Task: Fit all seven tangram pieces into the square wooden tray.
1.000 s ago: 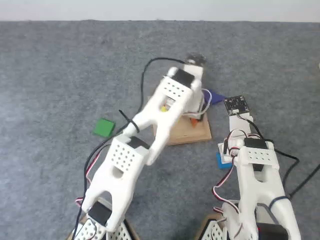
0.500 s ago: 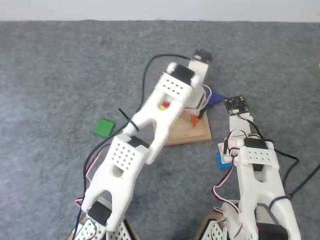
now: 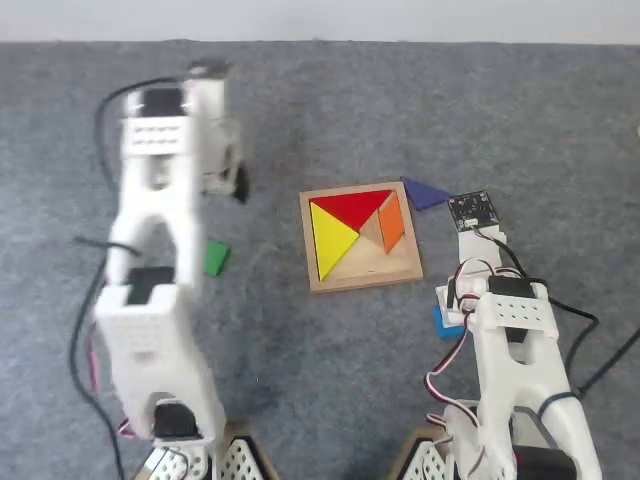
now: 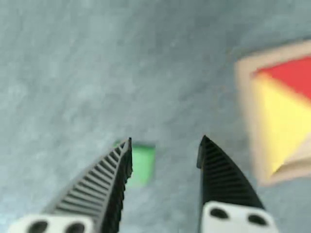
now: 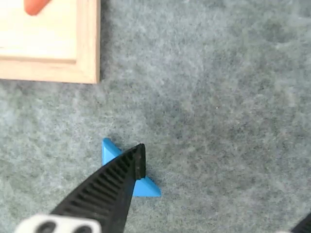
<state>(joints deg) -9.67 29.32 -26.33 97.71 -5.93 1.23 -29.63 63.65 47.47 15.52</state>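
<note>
Right now we see the square wooden tray (image 3: 365,282) mid-table w/ a red triangle (image 3: 352,206), yellow triangle (image 3: 333,245) & orange parallelogram (image 3: 391,222) seated in it, and a purple triangle (image 3: 425,192) lying on the grey carpet (image 3: 300,100) just off its far right corner. We find the left gripper (image 4: 166,141) hanging above the carpet, jaws well apart w/ nothing btwn them, the green square (image 4: 144,158) lying near it & well apart from the tray. We note the right gripper (image 5: 221,187) spread wide too, holding nothing, hovering right over the blue triangle (image 5: 148,188), near the tray's corner.
</note>
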